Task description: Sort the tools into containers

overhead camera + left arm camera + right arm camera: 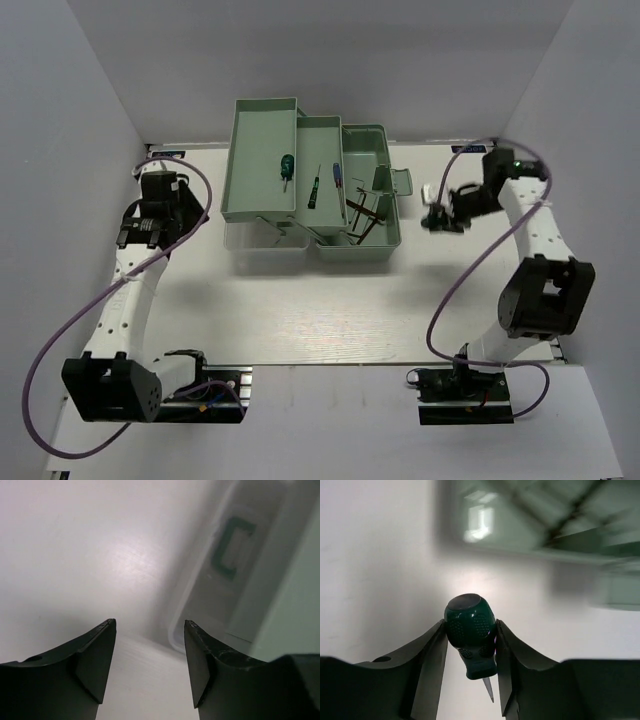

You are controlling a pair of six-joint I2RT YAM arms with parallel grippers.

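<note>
The pale green toolbox (370, 250) stands open at the back middle. Its left tray (250, 190) holds a stubby green-handled screwdriver (285, 168). The middle tray holds two thin screwdrivers (315, 187), one with a blue handle (337, 174). The right compartment holds dark hex keys (365, 215). My right gripper (437, 217) hangs right of the box, shut on another green-handled screwdriver (470, 630), shaft pointing down between the fingers (432, 650). My left gripper (148, 232) is open and empty (150, 624) above bare table, left of the box.
The clear plastic bin stands partly under the left tray and shows close on the right in the left wrist view (235, 580). The box's handle (392, 182) sticks out on its right side. White walls enclose the table. The box shows blurred in the right wrist view (530, 525).
</note>
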